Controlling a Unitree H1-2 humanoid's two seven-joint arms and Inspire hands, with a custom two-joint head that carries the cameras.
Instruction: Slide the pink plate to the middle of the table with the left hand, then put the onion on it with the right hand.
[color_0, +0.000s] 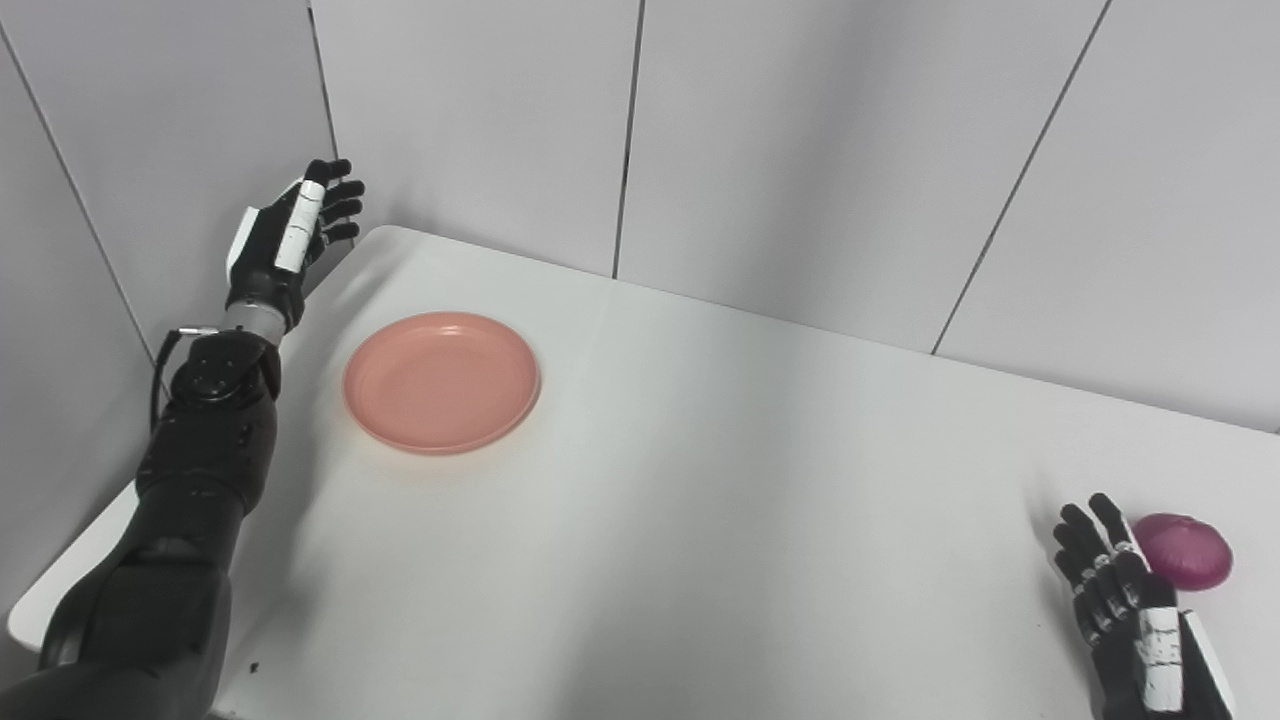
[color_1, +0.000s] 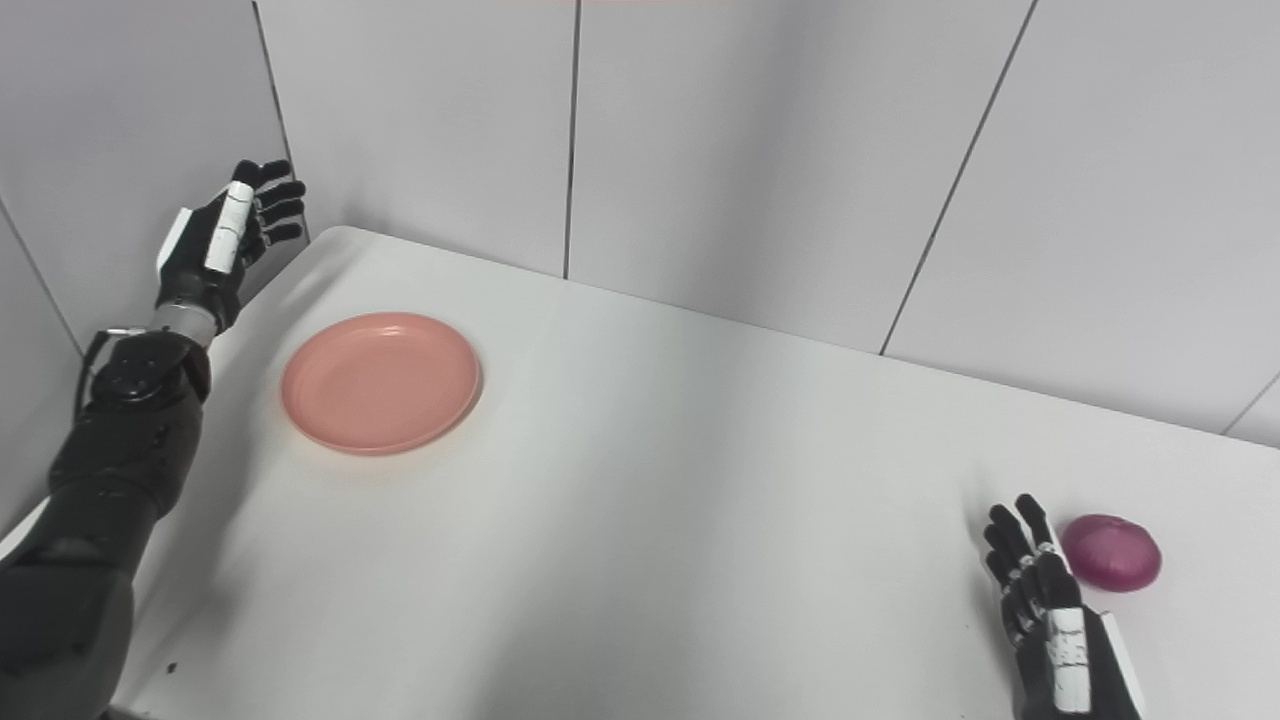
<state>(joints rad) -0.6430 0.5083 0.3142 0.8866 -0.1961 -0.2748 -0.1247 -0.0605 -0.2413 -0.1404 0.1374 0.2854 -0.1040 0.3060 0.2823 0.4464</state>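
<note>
Resting flat on the white table (color_0: 700, 520), the pink plate (color_0: 441, 382) is our landmark, and it lies toward the table's left side, not far from the rounded far-left corner, with nothing on it. We see our left hand (color_0: 296, 228) up and to the left of the plate, raised near that corner and in front of the grey wall panels (color_0: 800, 150); its fingers are spread and a little curled, holding nothing, and it is clear of the plate's rim. Our left arm (color_0: 200, 470) runs down along the table's left edge, beside the plate but apart from it. Well away from the plate, near the table's right end on the near side, the purple-red onion (color_1: 1110, 552) sits on the tabletop. Our right hand (color_1: 1040, 605) is just to the left of the onion, on the side that faces the plate, fingers extended and loosely apart, gripping nothing; in the left eye view its fingertips overlap the onion's edge, while the right eye view shows a narrow gap, so we cannot tell for sure whether they touch
</note>
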